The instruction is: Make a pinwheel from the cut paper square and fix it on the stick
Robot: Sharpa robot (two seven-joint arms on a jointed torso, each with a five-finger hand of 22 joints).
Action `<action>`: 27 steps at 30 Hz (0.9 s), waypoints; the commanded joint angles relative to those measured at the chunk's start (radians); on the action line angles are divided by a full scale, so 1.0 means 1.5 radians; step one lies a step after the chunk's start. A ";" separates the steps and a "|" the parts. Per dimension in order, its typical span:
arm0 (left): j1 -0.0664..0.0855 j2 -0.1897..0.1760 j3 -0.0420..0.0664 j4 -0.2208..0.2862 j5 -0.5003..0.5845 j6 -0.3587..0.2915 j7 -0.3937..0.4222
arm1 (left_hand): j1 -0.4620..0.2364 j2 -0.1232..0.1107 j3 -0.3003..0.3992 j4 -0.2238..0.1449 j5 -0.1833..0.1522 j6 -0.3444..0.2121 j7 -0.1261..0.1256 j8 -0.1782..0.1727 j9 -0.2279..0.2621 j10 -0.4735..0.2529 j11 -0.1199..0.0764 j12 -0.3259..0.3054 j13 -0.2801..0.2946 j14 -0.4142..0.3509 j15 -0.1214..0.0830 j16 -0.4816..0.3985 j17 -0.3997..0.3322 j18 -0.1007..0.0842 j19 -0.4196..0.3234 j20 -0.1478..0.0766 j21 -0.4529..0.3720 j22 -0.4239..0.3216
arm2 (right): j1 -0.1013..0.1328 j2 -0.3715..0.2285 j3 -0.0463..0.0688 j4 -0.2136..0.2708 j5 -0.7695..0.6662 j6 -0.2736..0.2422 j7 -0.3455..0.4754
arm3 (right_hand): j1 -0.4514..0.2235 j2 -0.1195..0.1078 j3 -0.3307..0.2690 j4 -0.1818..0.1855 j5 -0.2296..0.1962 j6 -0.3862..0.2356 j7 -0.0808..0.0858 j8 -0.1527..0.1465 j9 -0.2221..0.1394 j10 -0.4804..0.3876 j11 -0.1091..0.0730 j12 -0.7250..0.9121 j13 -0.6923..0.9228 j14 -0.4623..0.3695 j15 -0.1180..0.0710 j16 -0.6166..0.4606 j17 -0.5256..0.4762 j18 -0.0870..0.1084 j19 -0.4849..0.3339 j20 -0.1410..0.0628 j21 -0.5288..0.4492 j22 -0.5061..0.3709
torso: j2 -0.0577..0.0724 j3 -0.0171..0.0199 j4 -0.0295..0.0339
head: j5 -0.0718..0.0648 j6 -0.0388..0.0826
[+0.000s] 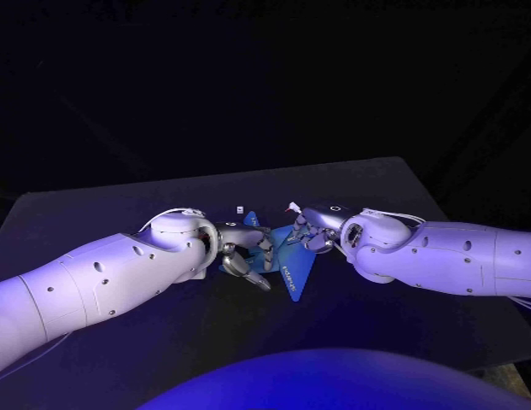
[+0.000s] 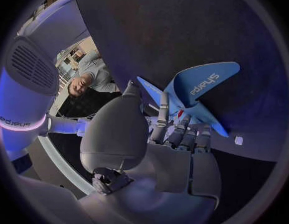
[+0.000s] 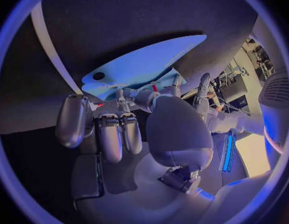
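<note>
The blue cut paper square [image 1: 293, 266] lies partly folded between my two hands at the middle of the black table [image 1: 376, 188]. In the left wrist view one flap of the paper [image 2: 201, 84] stands curled up, with print on it. My left hand [image 1: 243, 252] grips the paper from the left, its fingers [image 2: 176, 129] reaching the paper's middle. My right hand [image 1: 318, 231] meets it from the right and pinches the folded flaps. The paper [image 3: 144, 64] has a punched hole [image 3: 97, 76] near one tip. A small red bit [image 3: 154, 88] shows at the fingertips. The stick cannot be made out.
A small white piece [image 1: 237, 207] lies on the table just behind the hands, seen also as a white piece [image 2: 238, 140] beside the paper. Bare tabletop lies all round the hands, out to the table's edges.
</note>
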State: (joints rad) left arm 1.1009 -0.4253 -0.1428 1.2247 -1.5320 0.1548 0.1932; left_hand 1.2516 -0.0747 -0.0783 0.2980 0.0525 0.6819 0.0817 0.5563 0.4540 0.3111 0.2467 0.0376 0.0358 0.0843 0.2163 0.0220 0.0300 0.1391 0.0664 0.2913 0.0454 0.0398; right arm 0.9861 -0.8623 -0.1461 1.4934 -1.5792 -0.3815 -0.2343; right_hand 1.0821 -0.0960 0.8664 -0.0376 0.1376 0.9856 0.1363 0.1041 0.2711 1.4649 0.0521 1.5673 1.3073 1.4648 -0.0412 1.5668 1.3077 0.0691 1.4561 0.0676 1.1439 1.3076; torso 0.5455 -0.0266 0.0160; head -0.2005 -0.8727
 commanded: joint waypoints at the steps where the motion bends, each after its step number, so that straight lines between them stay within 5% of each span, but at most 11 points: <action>1: 0.000 0.001 0.000 0.001 0.005 0.004 0.008 | 0.001 0.004 0.002 -0.001 -0.003 0.005 0.000 -0.003 -0.001 -0.002 0.001 -0.002 -0.001 -0.002 0.001 -0.002 0.001 0.000 0.001 0.000 -0.003 -0.001 | -0.001 0.002 0.000 -0.004 0.005 0.037 -0.004 | -0.016 0.005 0.043 -0.028 0.020 -0.005 0.004 -0.004 -0.004 0.071 0.003 0.002 0.176 0.071 0.004 0.003 0.175 0.007 0.002 0.000 -0.004 0.093 | 0.000 -0.0003 0.0002 | 0.000 0.000; 10: -0.001 0.000 0.000 0.001 0.007 0.007 0.006 | 0.000 -0.001 -0.001 -0.001 -0.003 0.010 0.006 -0.013 -0.002 -0.003 0.003 -0.003 -0.001 -0.003 0.003 -0.003 0.001 -0.001 0.000 0.000 -0.003 -0.001 | 0.000 0.005 0.000 -0.008 0.006 0.039 -0.007 | -0.043 0.019 0.105 -0.071 0.042 -0.017 0.004 -0.011 -0.013 0.071 0.003 0.002 0.176 0.071 0.004 0.003 0.175 0.007 0.003 -0.002 0.002 0.102 | 0.000 0.0001 -0.0005 | 0.002 0.000; 27: -0.001 -0.002 0.000 0.001 0.010 0.012 0.003 | 0.000 -0.002 -0.002 0.000 -0.003 0.017 0.009 -0.017 -0.002 -0.006 0.004 -0.003 -0.001 -0.004 0.005 -0.003 0.000 -0.002 0.000 0.000 -0.003 -0.001 | 0.001 0.024 0.000 -0.038 0.002 0.010 -0.003 | -0.052 0.031 0.124 -0.083 0.022 -0.029 0.003 -0.021 -0.020 0.071 0.002 0.002 0.176 0.071 0.003 0.003 0.175 0.007 0.003 -0.003 0.007 0.106 | 0.000 0.0002 0.0002 | 0.001 0.000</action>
State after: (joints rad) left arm 1.1003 -0.4289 -0.1428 1.2243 -1.5235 0.1591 0.1934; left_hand 1.2516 -0.0748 -0.0783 0.2980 0.0525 0.6999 0.0935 0.5373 0.4525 0.3076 0.2502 0.0376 0.0349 0.0805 0.2201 0.0220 0.0299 0.1390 0.0664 0.2913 0.0454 0.0392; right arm 0.9878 -0.8287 -0.1456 1.4417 -1.5669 -0.3608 -0.2378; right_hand 1.0134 -0.0554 1.0447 -0.1626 0.1754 0.9482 0.1376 0.0769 0.2425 1.4649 0.0519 1.5673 1.3073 1.4648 -0.0412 1.5667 1.3075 0.0691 1.4559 0.0678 1.1482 1.3073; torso 0.5453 -0.0264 0.0151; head -0.1988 -0.8727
